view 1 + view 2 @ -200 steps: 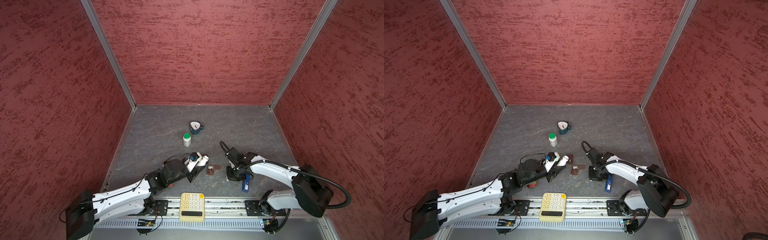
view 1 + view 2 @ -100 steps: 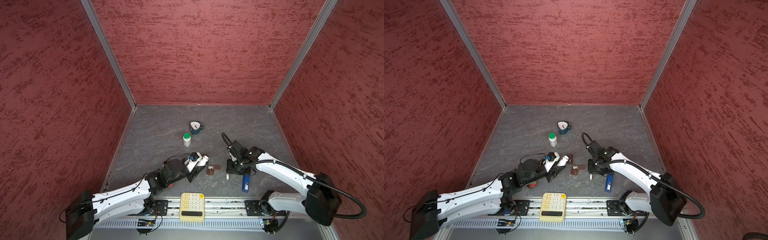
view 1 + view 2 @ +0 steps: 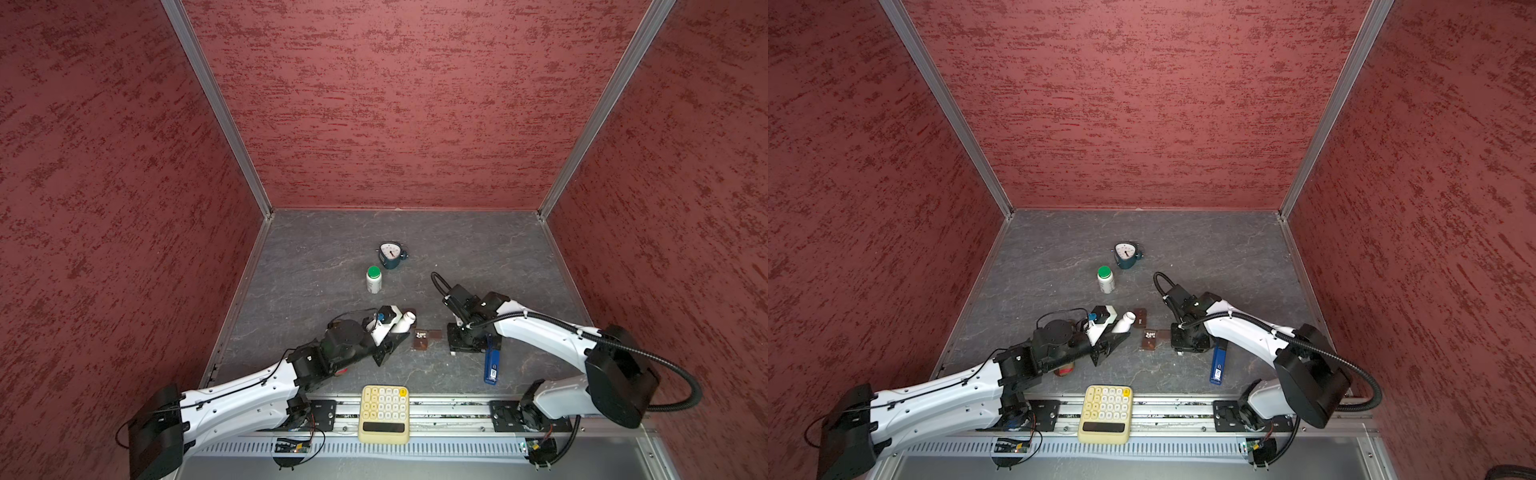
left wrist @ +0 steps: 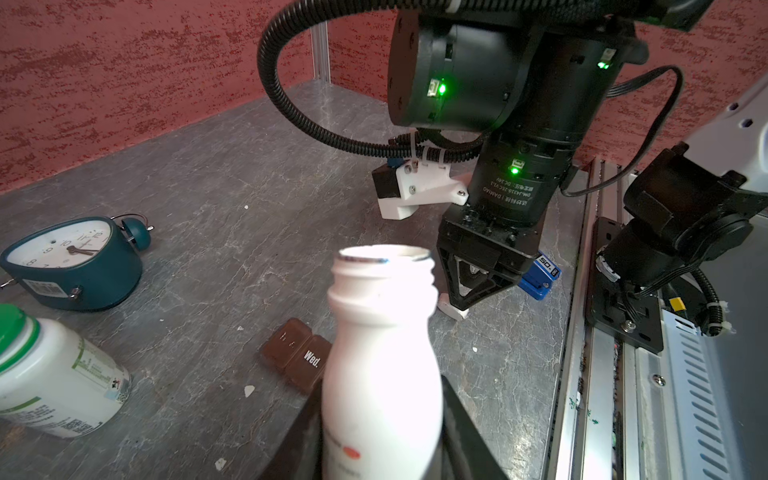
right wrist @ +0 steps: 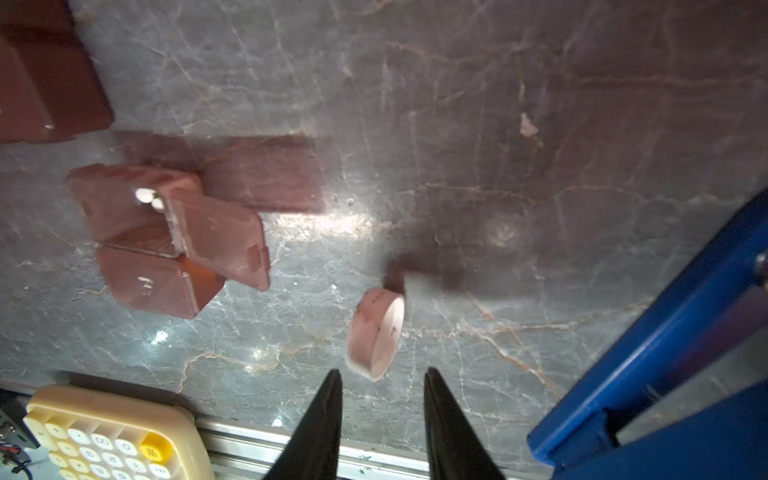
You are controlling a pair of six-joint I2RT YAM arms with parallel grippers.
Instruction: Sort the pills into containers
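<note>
My left gripper (image 4: 382, 436) is shut on the small white bottle (image 4: 382, 332), which is uncapped and tilted, mouth toward the containers. One brown container piece (image 5: 137, 208) lies with a lid open and white pills (image 5: 146, 195) in that cell; in a top view it lies at the floor's middle front (image 3: 421, 340). Another piece marked "Wed." (image 4: 297, 353) lies beside the bottle (image 3: 1140, 316). My right gripper (image 5: 382, 371) stands open just above the floor (image 3: 459, 347), with nothing between its fingers. A white cap (image 5: 376, 332) lies on its edge just beyond the fingertips.
A teal alarm clock (image 3: 390, 255) and a white bottle with a green cap (image 3: 374, 280) stand farther back. A blue tool (image 3: 491, 365) lies right of my right gripper. A cream calculator (image 3: 384, 413) rests on the front rail. A red object (image 3: 1064, 370) lies under my left arm.
My right gripper has opened, and the white cap now lies on the floor beneath it. Its arm has shifted slightly. The left arm and its bottle have not moved.
</note>
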